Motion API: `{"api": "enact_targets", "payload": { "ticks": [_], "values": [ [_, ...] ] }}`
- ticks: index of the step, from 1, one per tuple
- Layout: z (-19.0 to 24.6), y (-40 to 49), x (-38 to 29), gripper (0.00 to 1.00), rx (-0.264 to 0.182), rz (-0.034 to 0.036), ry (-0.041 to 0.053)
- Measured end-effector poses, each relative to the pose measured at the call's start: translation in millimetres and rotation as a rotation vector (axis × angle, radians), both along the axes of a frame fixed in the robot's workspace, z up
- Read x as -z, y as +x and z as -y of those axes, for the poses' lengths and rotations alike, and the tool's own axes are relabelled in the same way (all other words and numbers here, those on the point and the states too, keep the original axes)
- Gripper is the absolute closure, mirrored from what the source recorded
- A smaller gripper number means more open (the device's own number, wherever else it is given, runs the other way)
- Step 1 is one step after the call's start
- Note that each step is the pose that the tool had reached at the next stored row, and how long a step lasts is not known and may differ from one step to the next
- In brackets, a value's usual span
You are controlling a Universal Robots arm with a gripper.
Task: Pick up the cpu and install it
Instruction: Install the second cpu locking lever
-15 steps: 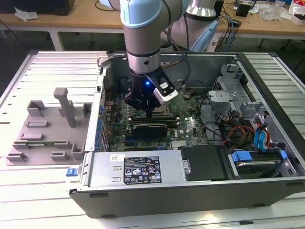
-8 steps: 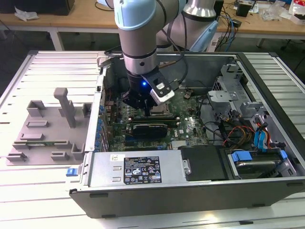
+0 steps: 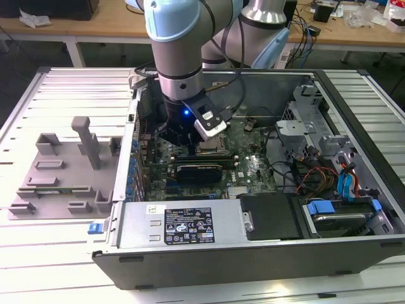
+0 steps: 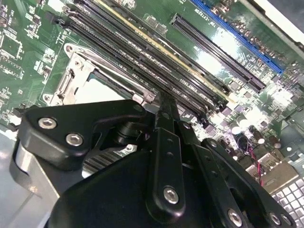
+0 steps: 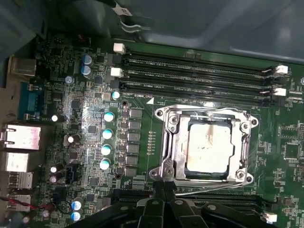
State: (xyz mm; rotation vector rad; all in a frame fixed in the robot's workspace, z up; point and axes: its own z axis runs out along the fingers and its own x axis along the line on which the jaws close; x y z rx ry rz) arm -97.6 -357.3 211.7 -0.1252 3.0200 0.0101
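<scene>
First wrist view: cpu (image 5: pixel 207 150) seated flat inside metal socket frame (image 5: pixel 167 151) on motherboard (image 5: pixel 142 156).
Gripper (image 5: pixel 164 187) just beside frame edge, jaws clenched together, grasping nothing; beside 4 memory slots (image 5: pixel 199 76).

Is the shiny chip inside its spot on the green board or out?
In. The cpu lies flat inside the metal socket frame on the motherboard.

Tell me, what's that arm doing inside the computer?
The robot arm has its end effector lowered into an open computer case, right above the motherboard. The cpu, a shiny square chip, sits in the socket frame beside the memory slots. The end effector hovers near the socket's edge.
</scene>
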Motion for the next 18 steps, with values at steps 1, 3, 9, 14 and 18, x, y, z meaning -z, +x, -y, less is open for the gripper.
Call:
{"api": "enact_targets", "payload": {
  "ticks": [1, 3, 9, 14, 18],
  "values": [
    [0.3, 0.0, -0.9, 0.89, 0.000, 0.0000, -0.0001],
    [2.1, 0.1, -1.9, 0.89, 0.000, -0.0010, 0.0001],
    [7.6, 4.8, -2.0, 0.89, 0.001, -0.0076, 0.0002],
    [11.2, 5.8, -2.1, 0.89, 0.001, -0.0079, 0.0001],
    [12.2, 5.6, -2.1, 0.89, 0.001, -0.0036, 0.0078]
  ]
}}
